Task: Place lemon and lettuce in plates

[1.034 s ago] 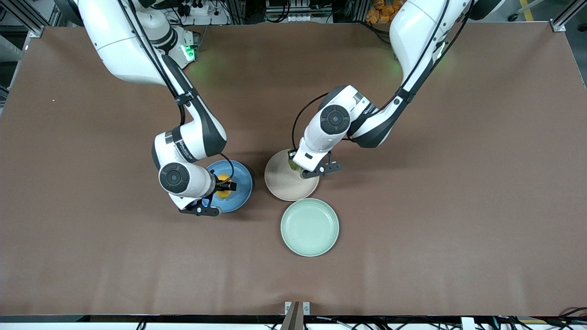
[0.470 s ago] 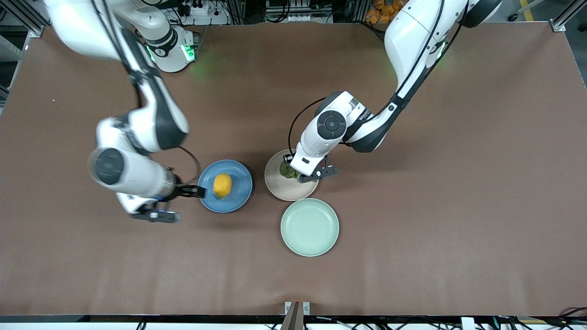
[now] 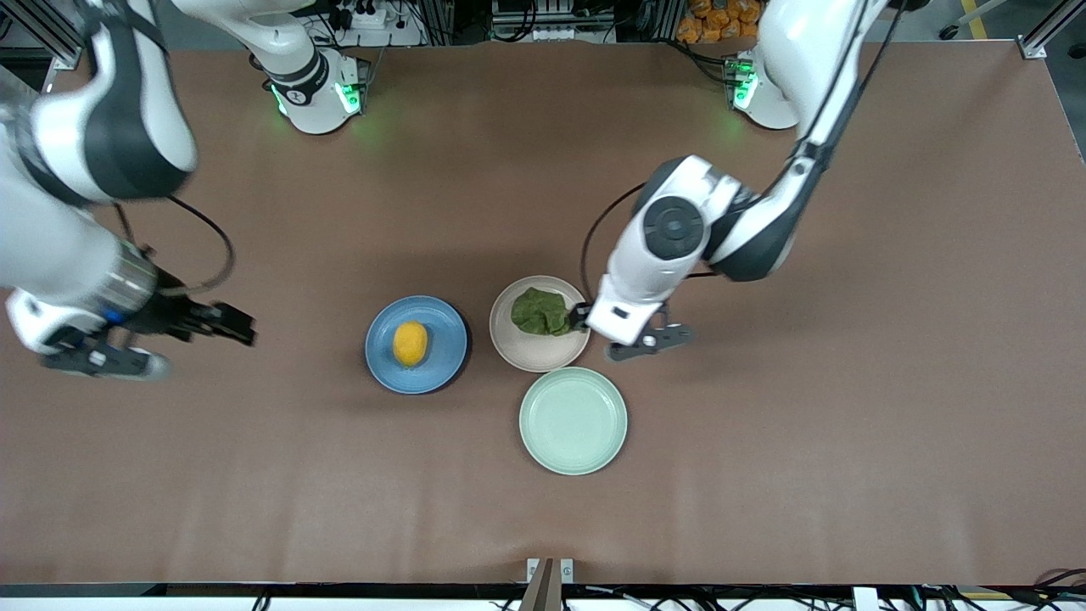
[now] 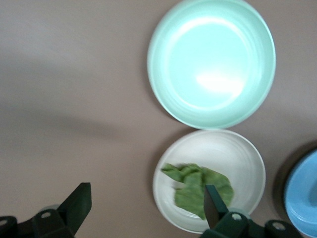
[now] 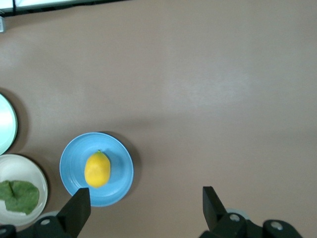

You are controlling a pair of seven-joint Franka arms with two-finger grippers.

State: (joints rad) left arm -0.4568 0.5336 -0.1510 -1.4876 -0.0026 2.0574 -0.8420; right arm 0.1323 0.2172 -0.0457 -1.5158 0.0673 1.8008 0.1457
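The lemon [image 3: 411, 344] lies on the blue plate [image 3: 443, 326]; both also show in the right wrist view, the lemon [image 5: 97, 169] on the plate [image 5: 73, 159]. The lettuce [image 3: 541, 312] lies on the beige-pink plate [image 3: 530, 354], as the left wrist view also shows, with the leaf [image 4: 198, 188] on the plate [image 4: 240, 154]. My left gripper [image 3: 585, 316] [image 4: 146, 203] is open and empty, over that plate's edge toward the left arm's end. My right gripper [image 3: 226, 323] [image 5: 144, 206] is open and empty, over bare table well away from the blue plate toward the right arm's end.
A pale mint-green plate [image 3: 573, 420] [image 4: 212, 64] sits empty, nearer to the front camera than the beige-pink plate and almost touching it. The brown table [image 3: 848, 382] stretches wide on all sides.
My right gripper let go of the lemon on the blue plate and drew far away toward its end. My left gripper released the lettuce and moved off toward the plate's edge.
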